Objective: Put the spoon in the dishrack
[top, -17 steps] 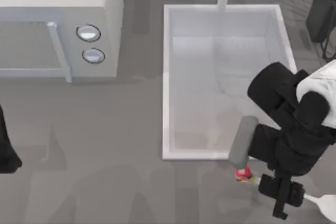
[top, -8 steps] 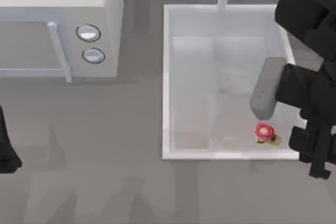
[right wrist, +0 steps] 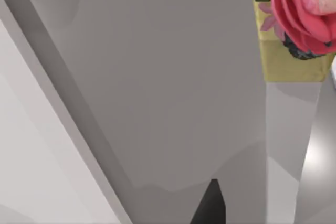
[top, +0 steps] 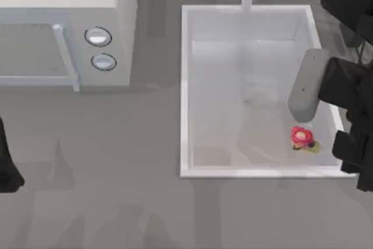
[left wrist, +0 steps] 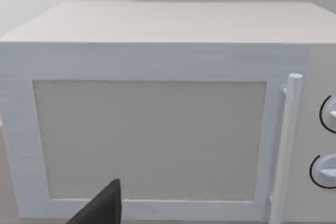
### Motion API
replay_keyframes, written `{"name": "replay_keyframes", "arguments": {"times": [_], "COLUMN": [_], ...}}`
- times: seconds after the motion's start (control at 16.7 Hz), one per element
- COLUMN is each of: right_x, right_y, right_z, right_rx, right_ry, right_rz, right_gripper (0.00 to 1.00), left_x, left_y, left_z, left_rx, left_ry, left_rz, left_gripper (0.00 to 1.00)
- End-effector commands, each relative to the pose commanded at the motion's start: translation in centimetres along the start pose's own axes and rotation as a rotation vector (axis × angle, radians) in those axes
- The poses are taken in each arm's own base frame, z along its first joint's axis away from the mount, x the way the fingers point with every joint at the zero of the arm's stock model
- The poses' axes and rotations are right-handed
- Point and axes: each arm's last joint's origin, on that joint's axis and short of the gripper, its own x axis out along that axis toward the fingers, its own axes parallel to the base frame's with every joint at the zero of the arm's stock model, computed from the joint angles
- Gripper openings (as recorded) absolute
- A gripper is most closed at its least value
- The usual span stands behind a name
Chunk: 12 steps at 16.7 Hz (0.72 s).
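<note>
While the right gripper [top: 349, 155] sits at the top view's right edge, over the white sink basin's [top: 185, 86] lower right corner, the spoon [top: 303, 139], yellowish end with red blob, shows just left of it; finger state cannot be told. Left arm parked at the left edge. Left wrist view: a white microwave [left wrist: 157, 129]. Right wrist view: the spoon's red blob upper right.

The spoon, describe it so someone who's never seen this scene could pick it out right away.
Find the large white sink basin right of the microwave in the top view. Over its near right corner, beside the black right arm, is the spoon. Its yellowish handle end with a pink-red blob is the one bright spot among grey, white and black.
</note>
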Motion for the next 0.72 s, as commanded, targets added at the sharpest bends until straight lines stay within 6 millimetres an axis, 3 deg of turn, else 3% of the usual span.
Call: {"name": "replay_keyframes", "arguments": {"times": [0.18,0.36,0.54,0.72], "right_x": [-0.4,-1.2,-2.5,-4.5], "right_y": [-1.2,-4.1,-7.7,-10.7], "right_z": [-0.7,-2.5,-5.8,-10.8], "right_rx": [0.079,0.259,0.491,0.706], "right_ry": [-0.079,-0.26,-0.507,-0.783], "right_rz": [-0.012,-0.057,-0.153,-0.314], "right_gripper": [0.0,0.0,0.0,0.0], "left_x": [0.0,0.0,0.0,0.0], "left_y": [0.0,0.0,0.0,0.0], "left_z": [0.0,0.0,0.0,0.0], "left_rx": [0.0,0.0,0.0,0.0], "left_ry": [0.0,0.0,0.0,0.0], "left_rz": [0.0,0.0,0.0,0.0], "left_gripper": [1.0,1.0,1.0,1.0]}}
